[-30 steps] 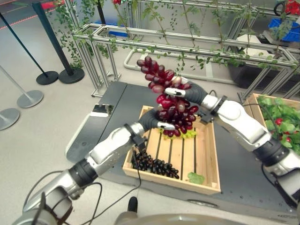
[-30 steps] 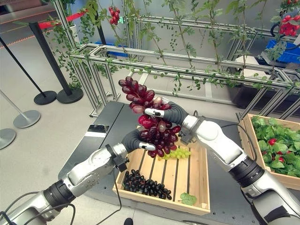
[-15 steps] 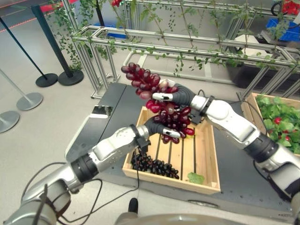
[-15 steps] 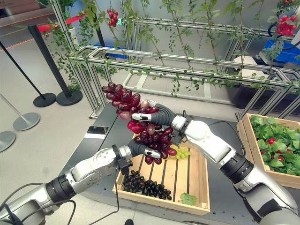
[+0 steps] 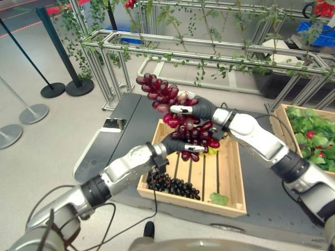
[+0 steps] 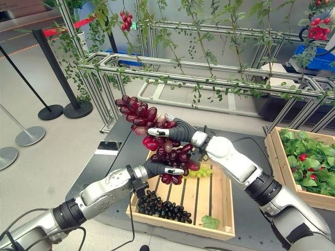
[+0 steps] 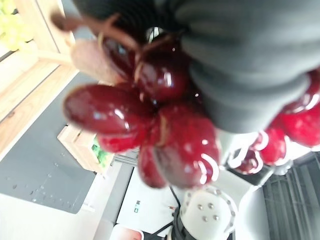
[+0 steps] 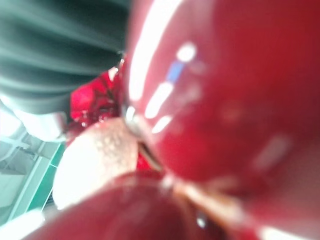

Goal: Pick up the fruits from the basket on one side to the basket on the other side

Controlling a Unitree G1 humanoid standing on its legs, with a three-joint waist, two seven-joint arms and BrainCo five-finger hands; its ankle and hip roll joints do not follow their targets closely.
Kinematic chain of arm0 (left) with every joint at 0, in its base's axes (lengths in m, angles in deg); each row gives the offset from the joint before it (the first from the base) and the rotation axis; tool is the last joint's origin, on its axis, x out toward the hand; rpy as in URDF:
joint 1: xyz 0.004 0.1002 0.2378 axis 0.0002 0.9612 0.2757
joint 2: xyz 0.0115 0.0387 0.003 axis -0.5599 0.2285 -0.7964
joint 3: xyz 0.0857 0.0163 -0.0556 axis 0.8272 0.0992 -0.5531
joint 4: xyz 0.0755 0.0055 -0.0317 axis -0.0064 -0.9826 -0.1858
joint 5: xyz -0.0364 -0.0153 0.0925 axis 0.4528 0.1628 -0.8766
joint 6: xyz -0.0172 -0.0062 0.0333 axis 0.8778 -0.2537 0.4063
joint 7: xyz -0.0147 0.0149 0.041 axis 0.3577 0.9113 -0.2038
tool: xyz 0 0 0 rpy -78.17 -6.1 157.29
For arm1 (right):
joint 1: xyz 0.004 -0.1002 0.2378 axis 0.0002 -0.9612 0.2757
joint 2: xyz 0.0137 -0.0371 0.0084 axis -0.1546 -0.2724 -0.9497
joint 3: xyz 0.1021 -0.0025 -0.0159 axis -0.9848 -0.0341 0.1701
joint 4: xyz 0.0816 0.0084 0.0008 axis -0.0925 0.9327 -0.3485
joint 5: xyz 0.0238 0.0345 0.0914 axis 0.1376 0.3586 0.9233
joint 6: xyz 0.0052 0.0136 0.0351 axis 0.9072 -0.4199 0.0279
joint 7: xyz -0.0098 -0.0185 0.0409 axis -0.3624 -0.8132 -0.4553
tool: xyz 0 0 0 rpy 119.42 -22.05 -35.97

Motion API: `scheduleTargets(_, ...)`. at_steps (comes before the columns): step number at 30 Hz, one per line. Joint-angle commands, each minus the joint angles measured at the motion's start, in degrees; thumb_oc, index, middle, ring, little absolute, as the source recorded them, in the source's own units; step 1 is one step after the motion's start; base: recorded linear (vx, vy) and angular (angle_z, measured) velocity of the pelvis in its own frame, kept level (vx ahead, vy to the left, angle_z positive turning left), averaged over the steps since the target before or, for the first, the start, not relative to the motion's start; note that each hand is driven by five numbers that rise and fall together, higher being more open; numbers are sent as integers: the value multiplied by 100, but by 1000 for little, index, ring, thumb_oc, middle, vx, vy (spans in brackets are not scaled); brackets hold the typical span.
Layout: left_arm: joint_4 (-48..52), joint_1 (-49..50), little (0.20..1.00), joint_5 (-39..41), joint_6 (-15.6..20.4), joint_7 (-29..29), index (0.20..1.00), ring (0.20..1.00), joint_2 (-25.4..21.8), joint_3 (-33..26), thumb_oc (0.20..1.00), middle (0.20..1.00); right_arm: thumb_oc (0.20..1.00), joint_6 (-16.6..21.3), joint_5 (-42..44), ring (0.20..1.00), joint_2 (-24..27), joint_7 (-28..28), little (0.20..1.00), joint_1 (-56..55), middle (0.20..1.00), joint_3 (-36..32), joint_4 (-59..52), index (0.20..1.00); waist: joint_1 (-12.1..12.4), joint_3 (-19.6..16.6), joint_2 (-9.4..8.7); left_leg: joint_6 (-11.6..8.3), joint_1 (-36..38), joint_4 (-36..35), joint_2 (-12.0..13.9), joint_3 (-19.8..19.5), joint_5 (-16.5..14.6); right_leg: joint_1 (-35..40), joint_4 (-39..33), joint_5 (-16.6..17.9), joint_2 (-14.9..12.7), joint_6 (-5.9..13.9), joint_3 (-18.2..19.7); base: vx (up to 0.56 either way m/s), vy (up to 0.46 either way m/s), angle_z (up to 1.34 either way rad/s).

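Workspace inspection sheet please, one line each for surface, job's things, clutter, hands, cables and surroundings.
Surface: dark platform carrying a slatted wooden crate.
Job's things: red grape bunch held above the crate; black grape bunch and green grape bunch lying in it; second crate of greens and red fruit at the right.
Clutter: loose green leaf in the crate.
Hands: left hand under the red bunch, right hand gripping it higher up.
Cables: black cables along both arms.
Surroundings: metal frame with vines, stanchion posts.
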Motion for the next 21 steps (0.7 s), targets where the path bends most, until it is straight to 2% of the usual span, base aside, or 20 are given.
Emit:
scheduleTargets(1, -92, -224, 200, 292, 291, 64, 200, 200, 289, -204, 200, 200, 200, 303, 186, 200, -411, -137, 200, 112, 200, -276, -94, 200, 145, -232, -329, 82, -61, 408, 105, 52, -553, -339, -32, 656, -576, 492, 127, 0, 0, 0)
scheduleTargets(21, -30, 410, 200, 214, 327, 145, 200, 200, 76, -668, 200, 200, 200, 323, 311, 200, -190, -71, 200, -436, 200, -680, -112, 200, 148, -241, -333, 73, -52, 365, 110, 47, -539, -330, -36, 659, -573, 488, 106, 0, 0, 0)
